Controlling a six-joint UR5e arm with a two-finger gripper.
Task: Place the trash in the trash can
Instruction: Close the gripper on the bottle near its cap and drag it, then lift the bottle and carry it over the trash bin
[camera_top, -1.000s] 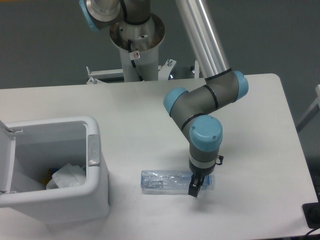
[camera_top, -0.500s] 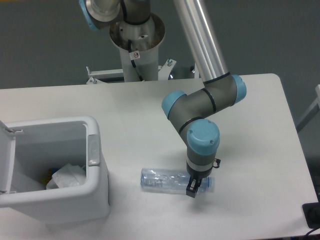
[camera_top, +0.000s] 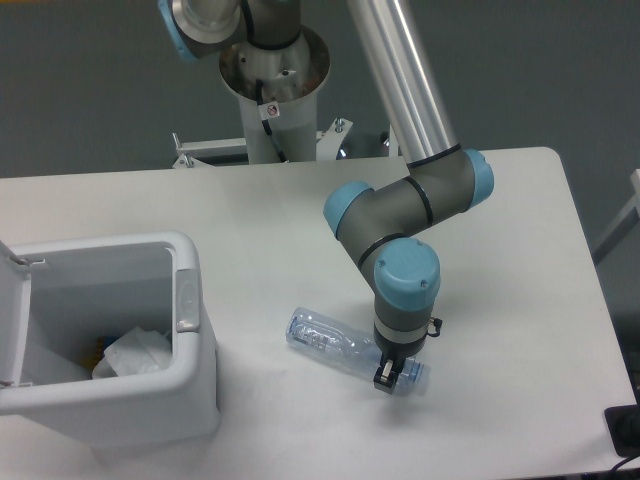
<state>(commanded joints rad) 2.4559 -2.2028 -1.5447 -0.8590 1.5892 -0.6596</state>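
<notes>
The black two-finger gripper (camera_top: 388, 373) pinches the clear crushed plastic bottle (camera_top: 340, 345) near its cap end; the crumpled white paper wrapper (camera_top: 135, 352) lies inside the open white boxy plastic bin (camera_top: 190, 375).

The trash can (camera_top: 185, 385) is showing plain white all over. The paper wrapper (camera_top: 135, 352) inside it is looking white too. The plastic bottle (camera_top: 335, 342) is looking clear with a bluish label. The arm (camera_top: 400, 215) is showing grey with light blue caps and a shiny silver tube. The gripper (camera_top: 387, 375) is looking black. The table (camera_top: 500, 300) is looking white, with a dark grey floor (camera_top: 90, 90) behind.
</notes>
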